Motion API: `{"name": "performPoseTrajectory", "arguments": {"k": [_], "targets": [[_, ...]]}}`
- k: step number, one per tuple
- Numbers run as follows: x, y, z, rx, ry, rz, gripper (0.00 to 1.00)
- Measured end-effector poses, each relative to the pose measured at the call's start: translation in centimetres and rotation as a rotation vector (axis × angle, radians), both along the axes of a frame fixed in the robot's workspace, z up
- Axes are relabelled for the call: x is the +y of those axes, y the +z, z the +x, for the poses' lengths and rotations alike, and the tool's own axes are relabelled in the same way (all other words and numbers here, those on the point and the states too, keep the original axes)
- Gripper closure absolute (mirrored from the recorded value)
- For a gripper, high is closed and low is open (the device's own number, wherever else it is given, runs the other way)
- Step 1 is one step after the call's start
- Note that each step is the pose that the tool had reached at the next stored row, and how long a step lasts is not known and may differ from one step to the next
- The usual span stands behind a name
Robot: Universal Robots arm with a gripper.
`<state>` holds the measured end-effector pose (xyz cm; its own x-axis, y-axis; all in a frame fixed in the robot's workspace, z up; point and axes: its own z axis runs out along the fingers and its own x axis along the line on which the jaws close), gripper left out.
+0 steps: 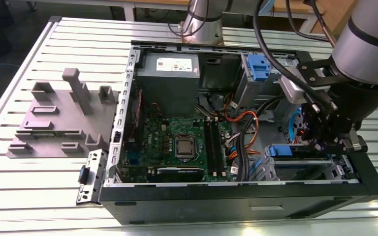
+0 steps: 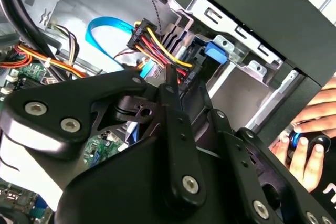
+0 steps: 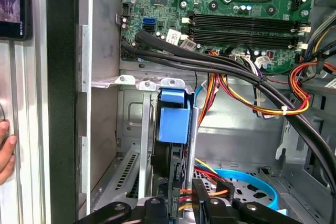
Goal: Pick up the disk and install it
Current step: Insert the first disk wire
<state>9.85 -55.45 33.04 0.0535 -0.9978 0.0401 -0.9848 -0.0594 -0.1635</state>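
Exterior view: open computer case (image 1: 241,201) on slatted table (image 1: 18,191). Gripper (image 1: 322,140) is down inside the case at the drive cage (image 1: 304,159), on the exterior view's right. Disk (image 1: 279,151) shows as a blue carrier tab at the cage, just beside the gripper.

Second wrist view: gripper linkage sits close to the disk's blue tab (image 2: 215,51) and the cable bundle (image 2: 152,38). Clenched or released: part open. A person's hand (image 2: 307,148) is outside the case wall.

First wrist view: disk (image 3: 173,116) stands on edge in the cage. Judgement: pick-up done, disk in its bay; full seating unconfirmed.
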Motion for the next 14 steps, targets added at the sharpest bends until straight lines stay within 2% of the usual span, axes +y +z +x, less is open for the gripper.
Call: {"name": "performPoseTrajectory", "arguments": {"k": [3, 10, 12, 14], "targets": [[0.0, 0.2, 0.08, 0.0088, 0.0, 0.0003, 0.68], [0.02, 0.62, 0.6, 0.0443, 0.0, 0.0001, 0.69], [0.02, 0.69, 0.78, 0.0545, 0.0, 0.0, 0.83], [0.02, 0.69, 1.03, 0.0649, 0.0, 0.0003, 0.83]]}}
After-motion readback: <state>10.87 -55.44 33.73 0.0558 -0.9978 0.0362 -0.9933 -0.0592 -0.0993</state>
